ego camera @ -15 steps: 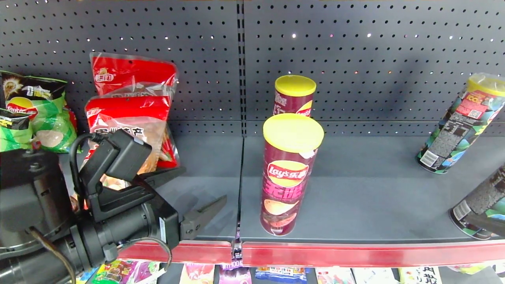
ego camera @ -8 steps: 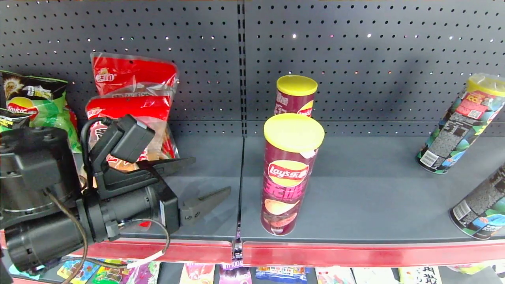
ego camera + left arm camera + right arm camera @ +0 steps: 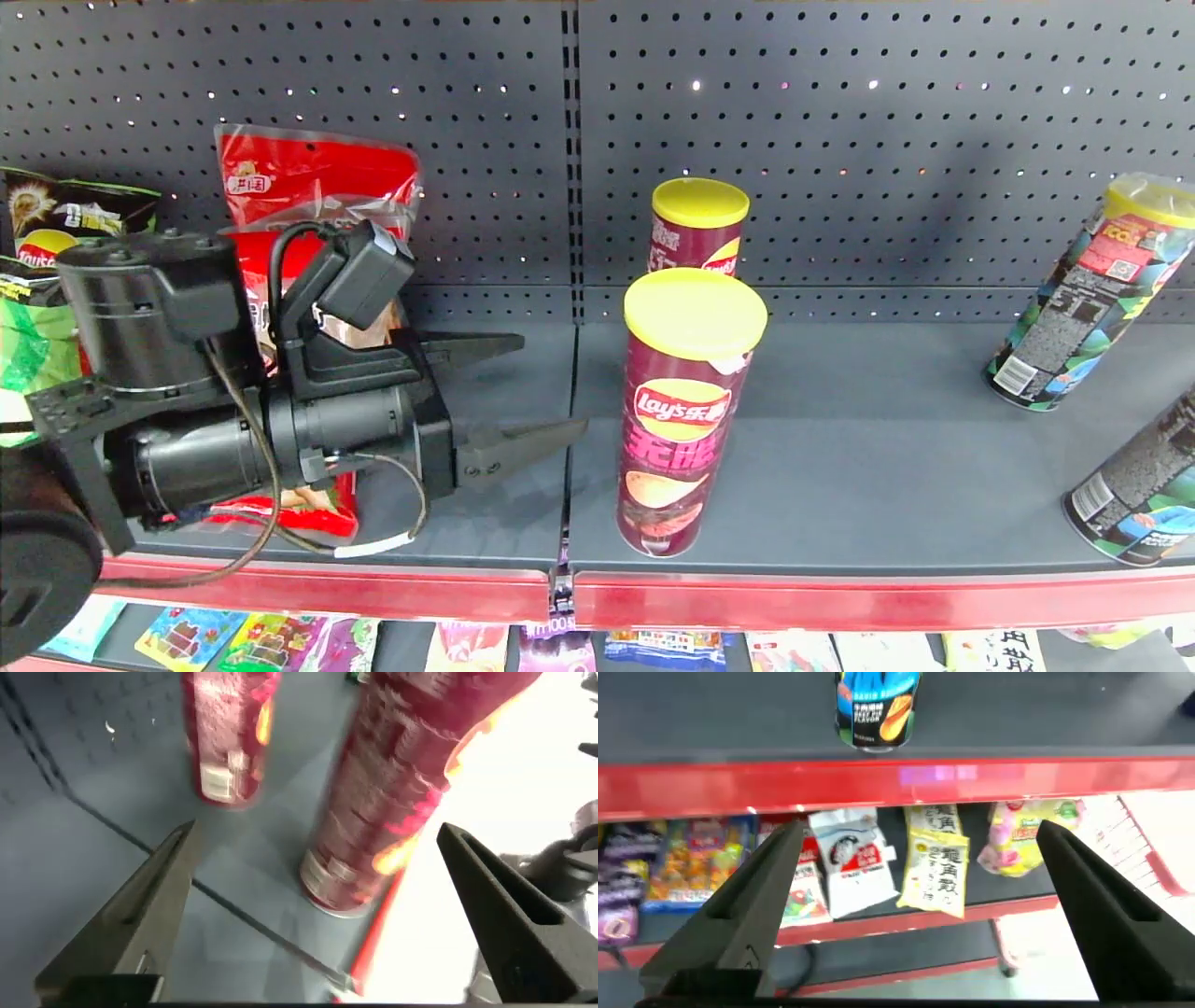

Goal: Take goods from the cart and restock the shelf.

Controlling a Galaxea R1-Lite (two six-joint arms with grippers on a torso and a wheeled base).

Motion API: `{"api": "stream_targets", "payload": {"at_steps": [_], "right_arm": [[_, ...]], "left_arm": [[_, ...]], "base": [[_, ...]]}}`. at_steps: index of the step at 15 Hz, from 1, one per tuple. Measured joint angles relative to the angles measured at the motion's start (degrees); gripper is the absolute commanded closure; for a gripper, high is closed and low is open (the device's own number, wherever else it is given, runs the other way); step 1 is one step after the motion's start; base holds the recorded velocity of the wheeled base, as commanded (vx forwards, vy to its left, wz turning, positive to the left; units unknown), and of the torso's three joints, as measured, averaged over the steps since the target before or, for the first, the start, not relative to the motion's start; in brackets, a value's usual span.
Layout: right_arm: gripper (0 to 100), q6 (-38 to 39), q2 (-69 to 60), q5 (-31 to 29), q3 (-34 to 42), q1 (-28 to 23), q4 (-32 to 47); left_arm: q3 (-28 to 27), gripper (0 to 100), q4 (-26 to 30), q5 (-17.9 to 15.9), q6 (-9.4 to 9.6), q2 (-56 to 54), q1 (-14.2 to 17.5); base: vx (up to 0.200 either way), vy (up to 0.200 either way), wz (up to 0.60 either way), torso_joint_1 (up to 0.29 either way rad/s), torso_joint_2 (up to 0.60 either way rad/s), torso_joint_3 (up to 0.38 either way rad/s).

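Lifted and slid rightward along the shelf [image 3: 840,467], my left fingers [image 3: 513,443] now sit spread wide just beside the front maroon chip can [image 3: 677,420], not touching it. My right fingers [image 3: 747,915] are spread too, facing the shelf's red front edge [image 3: 971,784]. Behind the front can, a second maroon chip can [image 3: 695,224] stands upright near the pegboard [image 3: 840,140].

On the grey shelf [image 3: 840,467], 2 maroon cans with yellow lids are seen upright, the front can [image 3: 686,411] near the edge and the rear can [image 3: 698,224] behind it. The left gripper [image 3: 551,385] is held just beside the front can, fingers [image 3: 523,439] spread apart. Red bags [image 3: 317,177] are propped behind it, and 2 dark patterned cans [image 3: 1088,299] are seen at far right.
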Motion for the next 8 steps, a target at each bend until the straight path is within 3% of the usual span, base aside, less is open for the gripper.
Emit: {"api": "stream_targets", "payload": {"at_steps": [1,3,6,8], "right_arm": [[0,-0.6,-0.6,0.1,0.8,0.5,0.0],[0,-2.4,-2.3,0.8,3.3,1.3,0.1],[0,-3.0,-3.5,7.3,5.7,1.7,-0.2],[0,-2.8,-3.8,13.8,6.2,1.7,-0.4]], "left_arm": [[-0.9,0,-0.1,-1.6,0.88,0.9,1.1],[-2.1,0,0.0,-8.0,1.28,2.0,3.0],[-4.6,0,-0.1,-17.4,2.11,3.0,4.3],[-6.1,0,-0.1,-21.3,5.58,4.1,4.4]], "base": [[0.0,0.0,0.0,0.0,0.0,0.0],[0.0,0.0,0.0,0.0,0.0,0.0],[0.0,0.0,0.0,0.0,0.0,0.0],[0.0,0.0,0.0,0.0,0.0,0.0]]}}
